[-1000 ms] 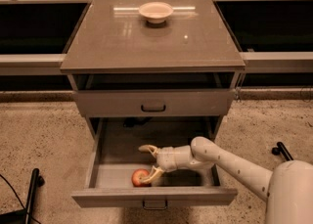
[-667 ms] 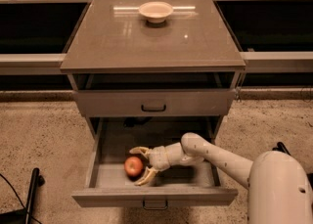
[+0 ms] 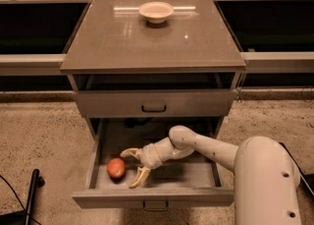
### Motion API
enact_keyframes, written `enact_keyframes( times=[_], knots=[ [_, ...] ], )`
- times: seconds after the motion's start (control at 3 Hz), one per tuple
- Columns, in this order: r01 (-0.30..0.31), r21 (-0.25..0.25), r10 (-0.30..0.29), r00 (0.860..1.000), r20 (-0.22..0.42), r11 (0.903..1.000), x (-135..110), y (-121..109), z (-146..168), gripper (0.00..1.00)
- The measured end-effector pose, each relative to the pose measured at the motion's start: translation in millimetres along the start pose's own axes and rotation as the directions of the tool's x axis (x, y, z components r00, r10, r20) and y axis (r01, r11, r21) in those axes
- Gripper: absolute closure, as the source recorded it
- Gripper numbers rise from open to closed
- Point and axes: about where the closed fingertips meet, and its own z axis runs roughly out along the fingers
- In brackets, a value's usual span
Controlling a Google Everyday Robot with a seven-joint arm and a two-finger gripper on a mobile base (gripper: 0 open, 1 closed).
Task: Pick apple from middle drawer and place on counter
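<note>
- The middle drawer [image 3: 196, 176] stands pulled out; its front lip and left wall hem in the apple [image 3: 116, 168], which lies in the front-left part of the tray.
- Bare tray floor stretches to the right, under the white arm [image 3: 211, 148].
- The gripper [image 3: 127, 170] sits inside the drawer just right of the apple, fingers spread wide and gripping nothing.
- The closed upper drawer [image 3: 196, 102] overhangs the back of the tray.
- The counter [image 3: 152, 42] is glossy, with a beige bowl [image 3: 156, 11] near its far edge.
- The speckled floor [image 3: 44, 130] surrounds the cabinet.
- The apple is round; no long axis or stem direction can be told.
</note>
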Motion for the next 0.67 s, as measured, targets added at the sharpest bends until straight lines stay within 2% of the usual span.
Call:
enact_keyframes(
  times=[0.33,0.67],
  knots=[
    [-0.017,0.024,0.018,0.999,-0.028,0.9996,-3.2,-6.6,3.9,0.21],
    [-0.051,0.129,0.052,0.999,-0.006,0.9904,3.9,-14.2,4.1,0.22]
  ],
)
